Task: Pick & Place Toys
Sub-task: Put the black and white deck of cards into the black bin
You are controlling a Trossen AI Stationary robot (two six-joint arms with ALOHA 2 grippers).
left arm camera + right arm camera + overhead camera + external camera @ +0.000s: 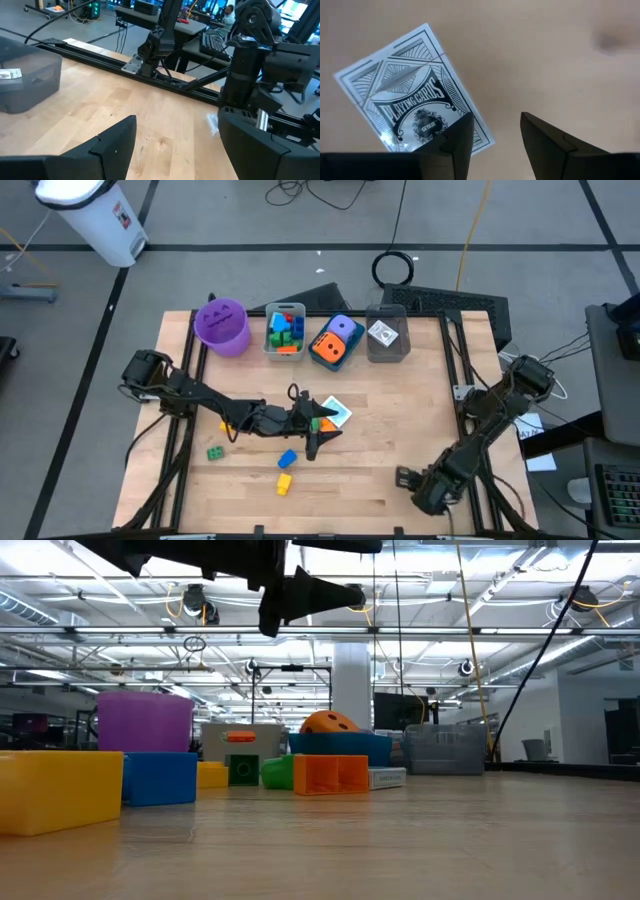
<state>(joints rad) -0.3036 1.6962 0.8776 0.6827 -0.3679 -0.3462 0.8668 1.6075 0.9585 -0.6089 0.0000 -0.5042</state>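
Above the smooth pale wooden table point(380, 430), left hand point(318, 442) spread wide and empty near blocky plastic bricks point(286, 470).

Purple cup point(222, 326) beside three bins; card box point(415, 95).

Robotics lab, open ceiling trusses point(470, 630), workstation desks point(200, 37)

Several loose bricks point(284, 459) before a row of 4 containers point(285, 332) behind.
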